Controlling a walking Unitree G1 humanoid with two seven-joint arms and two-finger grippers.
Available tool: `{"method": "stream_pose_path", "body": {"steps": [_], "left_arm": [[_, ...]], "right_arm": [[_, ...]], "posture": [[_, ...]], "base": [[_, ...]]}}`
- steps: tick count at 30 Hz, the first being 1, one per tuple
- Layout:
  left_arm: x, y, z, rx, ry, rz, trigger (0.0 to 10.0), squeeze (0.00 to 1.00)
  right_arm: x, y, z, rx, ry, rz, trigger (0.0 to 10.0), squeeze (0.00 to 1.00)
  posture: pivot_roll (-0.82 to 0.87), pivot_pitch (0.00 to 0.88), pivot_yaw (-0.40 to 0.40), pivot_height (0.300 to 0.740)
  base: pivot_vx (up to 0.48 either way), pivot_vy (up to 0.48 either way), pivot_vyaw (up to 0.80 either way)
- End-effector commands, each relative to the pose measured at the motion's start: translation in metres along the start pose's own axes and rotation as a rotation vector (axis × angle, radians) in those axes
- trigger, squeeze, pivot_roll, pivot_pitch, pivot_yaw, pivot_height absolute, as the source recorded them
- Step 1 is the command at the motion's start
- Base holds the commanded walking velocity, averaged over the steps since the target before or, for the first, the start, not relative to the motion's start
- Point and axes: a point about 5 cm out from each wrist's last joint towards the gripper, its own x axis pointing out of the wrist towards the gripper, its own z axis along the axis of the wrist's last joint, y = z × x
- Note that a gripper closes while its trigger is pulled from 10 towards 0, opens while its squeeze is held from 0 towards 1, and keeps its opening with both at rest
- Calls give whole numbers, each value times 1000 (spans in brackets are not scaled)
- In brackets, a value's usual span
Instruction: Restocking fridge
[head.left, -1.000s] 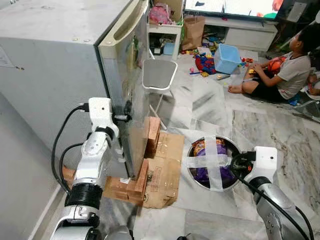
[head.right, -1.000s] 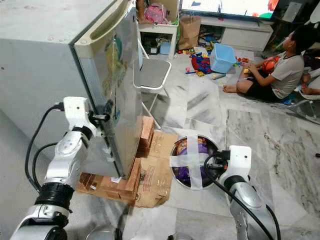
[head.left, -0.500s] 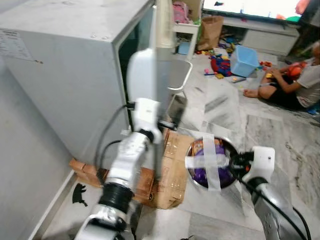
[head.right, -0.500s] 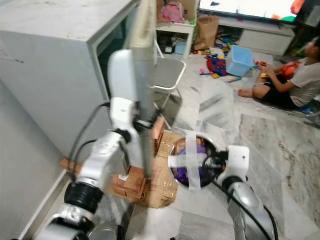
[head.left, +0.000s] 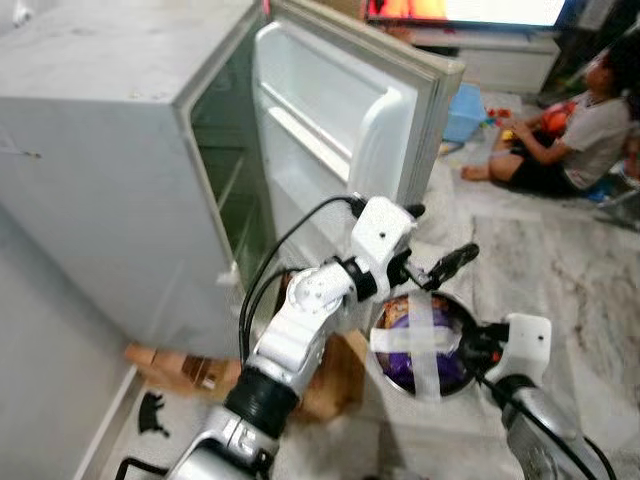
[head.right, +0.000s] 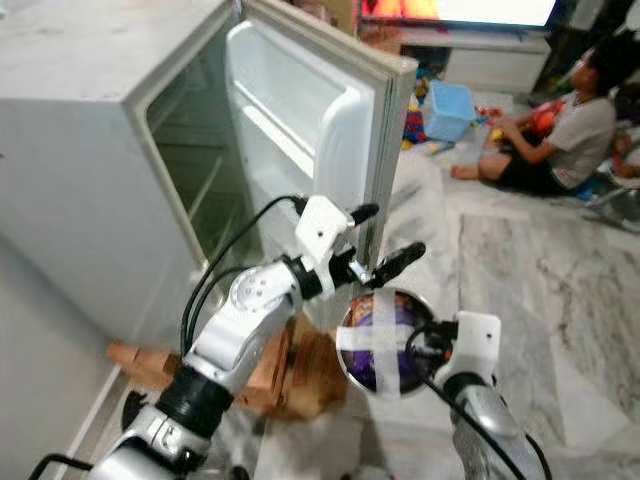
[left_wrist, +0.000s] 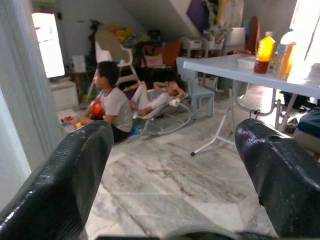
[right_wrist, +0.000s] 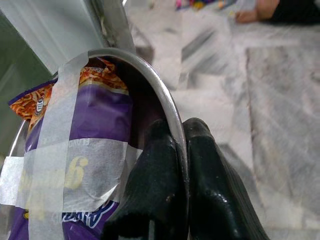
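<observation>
Gripping the steel bowl (head.left: 425, 345) of snack packets (right_wrist: 95, 125) by its rim, the right end effector (right_wrist: 172, 150) is waiting beside the open fridge (head.left: 215, 190); the left end effector (head.left: 432, 245), fingers spread, is hovering empty.

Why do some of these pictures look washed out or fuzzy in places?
Left wrist view: daylight blows out the window and the far end of the white table, and the near black fingers are soft. Right wrist view: the floor behind the metal bowl is blurred. Eye views: the television glares, and the left gripper is slightly smeared.
</observation>
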Motion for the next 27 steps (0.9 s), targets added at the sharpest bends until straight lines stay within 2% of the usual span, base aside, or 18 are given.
{"method": "stream_pose_path", "body": {"steps": [1, 6, 7, 13, 14, 15, 16, 17, 19, 20, 21, 24, 25, 26, 27], "left_arm": [[-2, 2, 0, 18, 3, 7, 10000, 0], [-12, 16, -5, 57, 30, 76, 10000, 0], [-20, 24, -8, 52, 38, 126, 10000, 0], [-38, 37, -14, 52, 61, 212, 10000, 0], [-46, 43, -16, 67, 74, 263, 10000, 0], [-46, 43, -16, 67, 74, 263, 10000, 0], [-57, 53, -20, 95, 98, 354, 10000, 0], [-57, 53, -20, 95, 98, 354, 10000, 0], [-73, 67, -23, 126, 129, 479, 10000, 0], [-73, 67, -23, 126, 129, 479, 10000, 0], [-90, 79, -28, 140, 164, 606, 10000, 0], [-120, 91, -36, 154, 231, 766, 10000, 0], [-128, 93, -38, 158, 248, 800, 10000, 0], [-128, 93, -38, 158, 248, 800, 10000, 0], [-139, 96, -41, 154, 270, 857, 10000, 0]], "right_arm": [[3, -7, 7, -10, -26, -26, 10000, 0], [11, -3, 16, -12, -53, -22, 10000, 0], [15, -1, 18, -14, -60, -15, 10000, 0], [20, 3, 21, -17, -67, -6, 10000, 0], [22, 5, 23, -17, -74, 0, 10000, 0], [22, 5, 23, -17, -74, 0, 10000, 0], [24, 8, 25, -19, -81, 12, 10000, 0], [24, 8, 25, -19, -81, 12, 10000, 0], [27, 12, 27, -24, -90, 22, 10000, 0], [27, 12, 27, -24, -90, 22, 10000, 0], [30, 14, 30, -21, -97, 28, 10000, 0], [34, 17, 30, -14, -98, 33, 10000, 0], [35, 18, 30, -13, -98, 35, 10000, 0], [35, 18, 30, -13, -98, 35, 10000, 0], [36, 19, 29, -12, -97, 39, 10000, 0]], "posture": [[-21, 0, 13, 740], [-11, 0, 4, 740], [-9, 0, 2, 740], [2, 0, -6, 740], [11, 0, -13, 740], [11, 0, -13, 740], [16, 0, -18, 740], [16, 0, -18, 740], [23, 0, -25, 740], [23, 0, -25, 740], [26, 0, -27, 740], [36, 0, -22, 740], [36, 0, -22, 740], [36, 0, -22, 740], [37, 0, -24, 740]], "base": [[262, -398, 0], [259, -399, 0], [240, -412, 0], [242, -411, 0], [244, -412, 0], [244, -412, 0], [251, -405, 0], [251, -405, 0], [262, -399, 0], [281, -386, 0], [296, -375, 0], [303, -370, 0], [304, -368, 0], [304, -368, 0], [304, -368, 0]]}}
